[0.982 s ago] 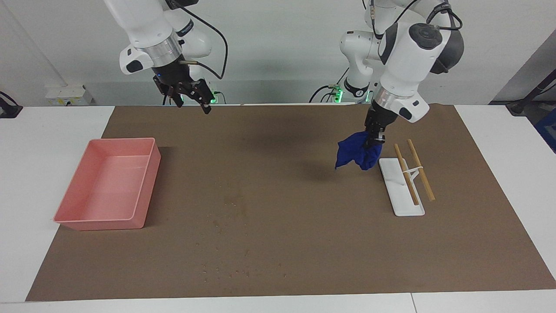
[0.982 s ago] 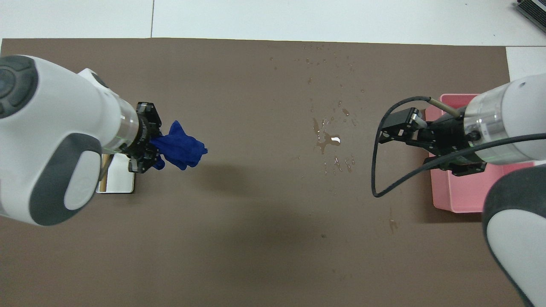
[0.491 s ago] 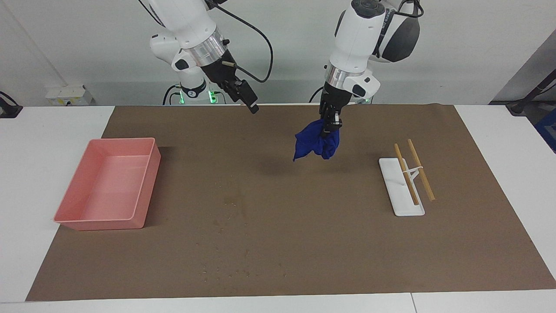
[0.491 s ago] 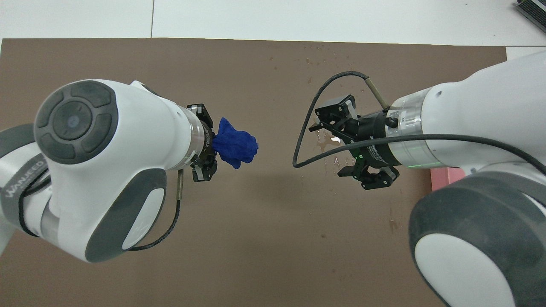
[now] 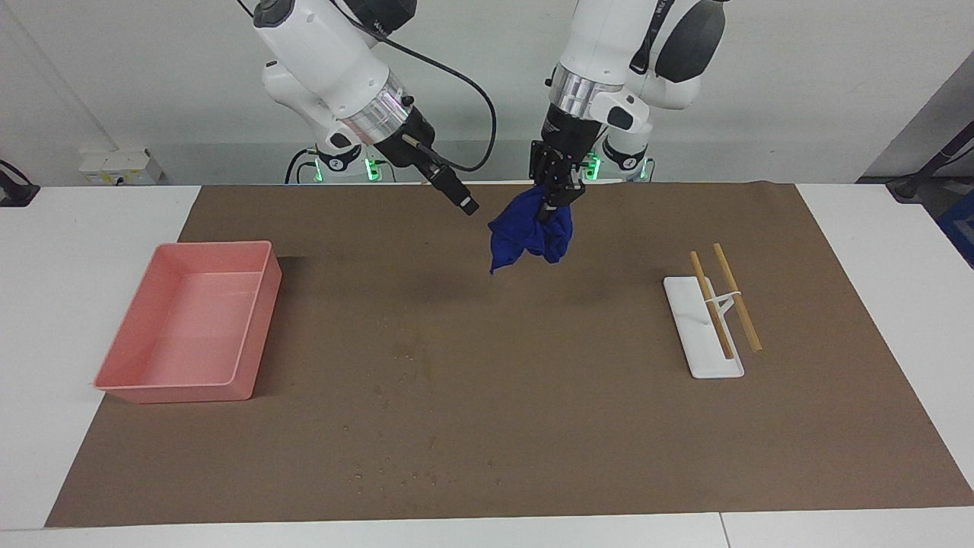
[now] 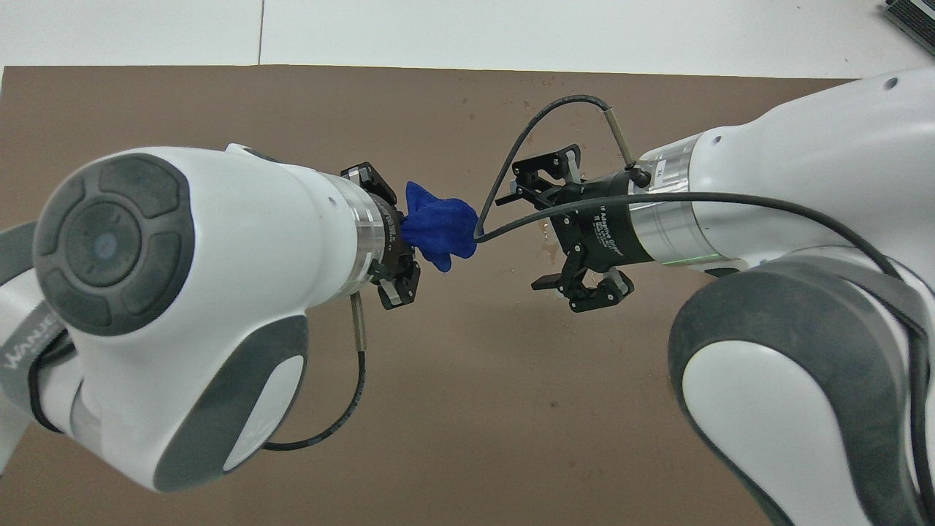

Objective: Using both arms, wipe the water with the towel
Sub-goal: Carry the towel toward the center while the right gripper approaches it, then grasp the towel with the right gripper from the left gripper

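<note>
My left gripper (image 5: 558, 199) pinches the towel (image 5: 530, 230), light and floppy, so my open right gripper (image 5: 466, 204) should take its dangling corner

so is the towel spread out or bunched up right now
Bunched up. The towel hangs in a wrinkled clump from the shut left tool, in the air over the brown mat, not laid flat.
</note>
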